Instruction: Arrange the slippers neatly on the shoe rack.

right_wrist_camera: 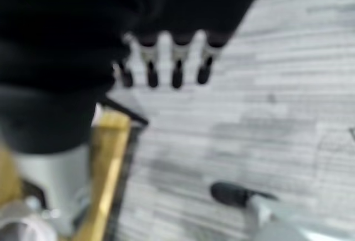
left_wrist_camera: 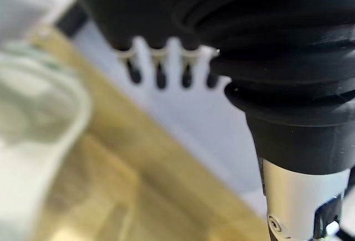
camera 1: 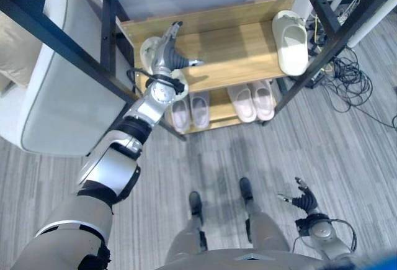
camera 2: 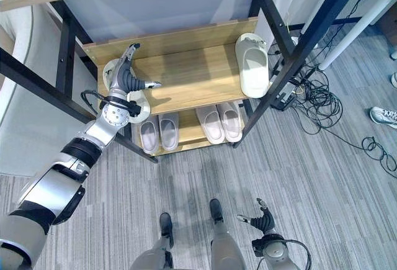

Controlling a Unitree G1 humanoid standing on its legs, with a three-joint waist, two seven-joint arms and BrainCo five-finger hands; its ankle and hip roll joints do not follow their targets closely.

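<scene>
A pale cream slipper (camera 1: 147,51) lies at the left end of the shoe rack's wooden middle shelf (camera 1: 229,49). My left hand (camera 1: 166,54) reaches over it with fingers straight and thumb spread, open; contact cannot be told. In the left wrist view the slipper (left_wrist_camera: 33,119) shows beside the fingers (left_wrist_camera: 160,73) above the shelf (left_wrist_camera: 138,185). A matching cream slipper (camera 1: 290,39) lies at the shelf's right end, toe toward the back. My right hand (camera 1: 305,202) hangs low over the floor, open and holding nothing.
Two pairs of pale slippers (camera 1: 191,110) (camera 1: 253,100) sit side by side on the lower shelf. Black frame posts (camera 1: 62,46) flank the rack. A grey sofa (camera 1: 56,108) stands at the left, loose cables (camera 1: 347,77) at the right, and a person's shoe (camera 2: 383,116) further right.
</scene>
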